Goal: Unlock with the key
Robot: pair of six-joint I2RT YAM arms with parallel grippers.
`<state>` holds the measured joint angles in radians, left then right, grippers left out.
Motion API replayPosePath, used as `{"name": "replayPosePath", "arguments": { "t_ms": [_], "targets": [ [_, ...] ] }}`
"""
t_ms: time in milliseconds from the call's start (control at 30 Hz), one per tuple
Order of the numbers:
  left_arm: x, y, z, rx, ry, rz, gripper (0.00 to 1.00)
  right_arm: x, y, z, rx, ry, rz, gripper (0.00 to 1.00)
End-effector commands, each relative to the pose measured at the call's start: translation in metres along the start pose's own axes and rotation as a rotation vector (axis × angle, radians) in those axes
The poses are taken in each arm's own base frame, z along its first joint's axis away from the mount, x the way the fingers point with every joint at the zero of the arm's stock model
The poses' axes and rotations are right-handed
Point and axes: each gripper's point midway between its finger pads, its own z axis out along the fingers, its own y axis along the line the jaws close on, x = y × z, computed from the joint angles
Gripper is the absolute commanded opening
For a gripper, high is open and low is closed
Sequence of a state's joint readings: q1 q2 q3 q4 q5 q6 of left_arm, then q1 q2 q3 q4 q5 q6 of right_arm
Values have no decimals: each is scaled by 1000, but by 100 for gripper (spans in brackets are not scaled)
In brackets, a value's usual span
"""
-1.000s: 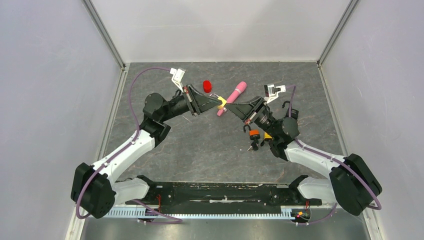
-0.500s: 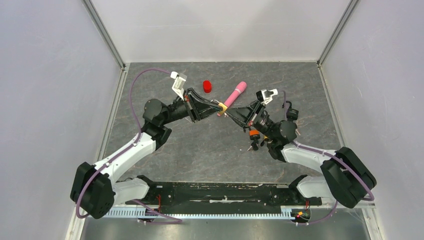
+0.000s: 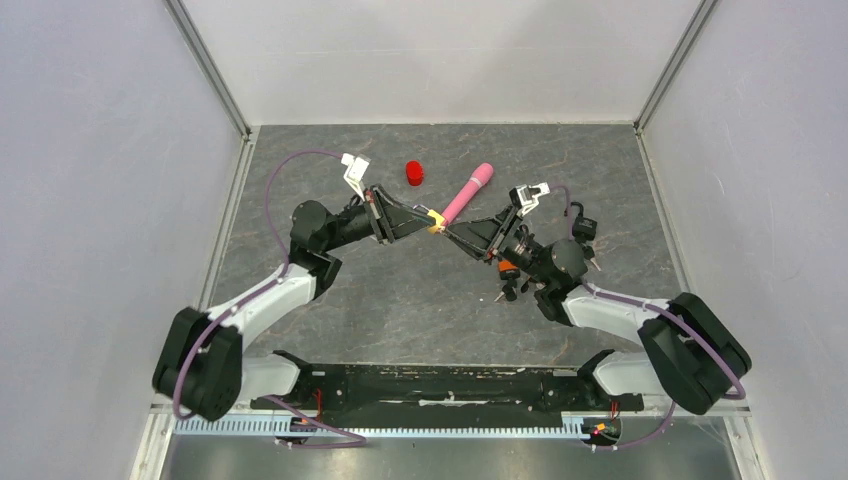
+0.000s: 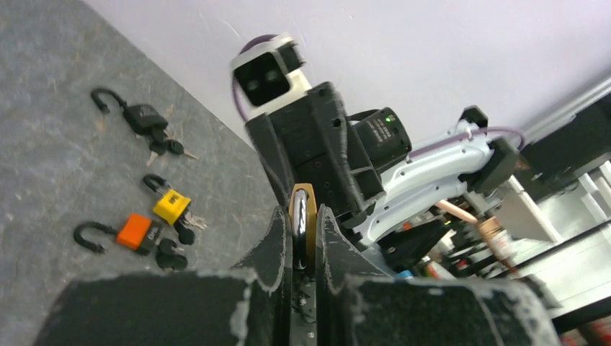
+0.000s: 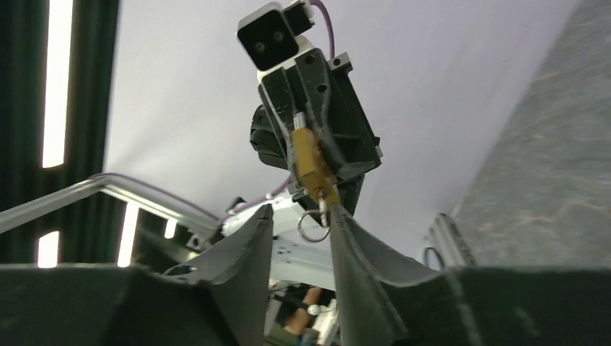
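Above the middle of the table point(image 3: 400, 300), the left gripper point(image 3: 418, 219) holds a yellow padlock point(image 3: 436, 218) off the surface, its fingers clamped on the lock's two flat faces. From 4 o'clock the right gripper point(image 5: 302, 210) meets it nose to nose. Its fingers stand apart, with the key point(image 5: 321, 206) in the lock's end and its key ring point(image 5: 313, 228) hanging between them, pinched by neither as far as can be told. A pink cylinder point(image 3: 468, 192) lies just beyond the lock at 1 o'clock, and a red cap point(image 3: 414, 173) at 11 o'clock. Toward 4 o'clock, beside the right arm, lie an orange padlock point(image 4: 134, 231), a second yellow padlock point(image 4: 171, 207) and a black padlock point(image 4: 144, 117), each with keys, all apart from both grippers.
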<state>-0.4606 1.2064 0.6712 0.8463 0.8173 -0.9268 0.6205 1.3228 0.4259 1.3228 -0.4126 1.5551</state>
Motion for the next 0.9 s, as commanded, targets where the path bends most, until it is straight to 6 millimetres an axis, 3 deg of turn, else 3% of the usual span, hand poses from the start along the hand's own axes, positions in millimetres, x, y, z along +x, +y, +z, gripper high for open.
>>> {"name": "replayPosePath", "arguments": {
  "t_ms": [0,200,367,467,633,867],
  "targets": [
    [-8,5,-7,63,-64,-221,2,-14,8,1,18,-35,-320,41],
    [-11,12,-9,66,-72,-330,2,-40,-11,-12,217,-55,-840,53],
    [-8,21,-8,-6,-31,-374,2,-53,-14,-35,276,-33,-1289,53],
    [-3,27,-7,-61,7,-417,2,-42,-7,-40,212,-5,-1559,49],
    [1,29,-8,-131,53,-451,2,-5,5,-43,17,15,-1950,49],
    [4,27,-12,-196,92,-468,2,18,6,-27,-46,60,-2168,39]
  ]
}}
